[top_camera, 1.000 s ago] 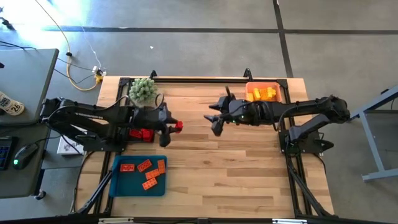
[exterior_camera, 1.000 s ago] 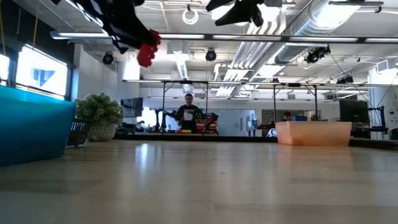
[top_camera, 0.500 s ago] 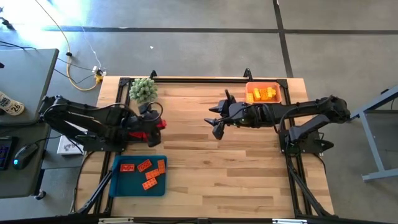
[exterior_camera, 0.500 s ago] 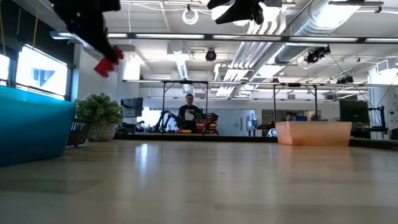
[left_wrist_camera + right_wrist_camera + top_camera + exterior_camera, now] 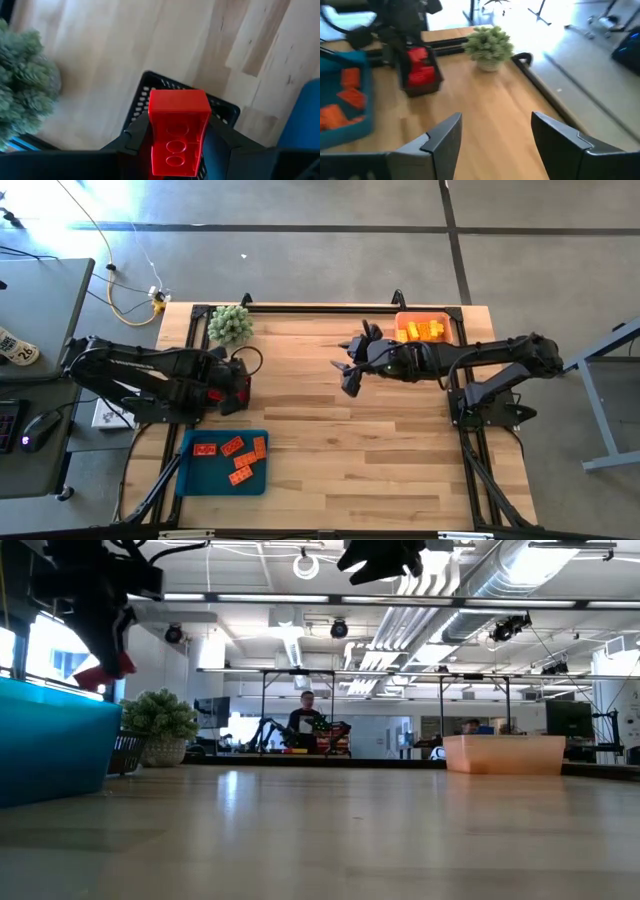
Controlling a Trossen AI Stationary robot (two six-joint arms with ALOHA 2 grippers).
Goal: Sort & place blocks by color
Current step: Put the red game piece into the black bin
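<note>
From above, the left pincer point(image 5: 238, 390) has pulled back toward nine o'clock since a second ago, when it hung farther out over the middle of the counter point(image 5: 350, 450). It now sits just beyond the far edge of the blue tray point(image 5: 188, 480), pinching a red block point(image 5: 232, 393). The tray already holds several orange-red blocks point(image 5: 236, 459), but the black mesh holder under the pincer has the red ones, so my judgement is that the carry is near its end and only the drop into that holder is left. The right pincer point(image 5: 347, 372) waits at about one o'clock of centre, spread and empty, much where it was; behind it the orange bin point(image 5: 405, 317) holds the yellow blocks point(image 5: 426, 330).

In the low view the red block point(image 5: 105, 672) has travelled across from near the middle to hang above the blue tray wall point(image 5: 55, 745). The counter here is bare pale wood, glossy enough to mirror the ceiling lights. Beyond it lies a large open workshop with exposed ducts, and a person far off at a bench.

The left wrist view shows the red block point(image 5: 177, 131) clamped between the dark fingers point(image 5: 134, 135), hollow underside facing the camera (three tubes are visible), with a black mesh holder point(image 5: 150, 80) and the green plant ball point(image 5: 25, 87) below.

The right wrist view looks across the wood at the left pincer point(image 5: 422, 70), its red block point(image 5: 420, 67) and the blue tray point(image 5: 350, 127).
</note>
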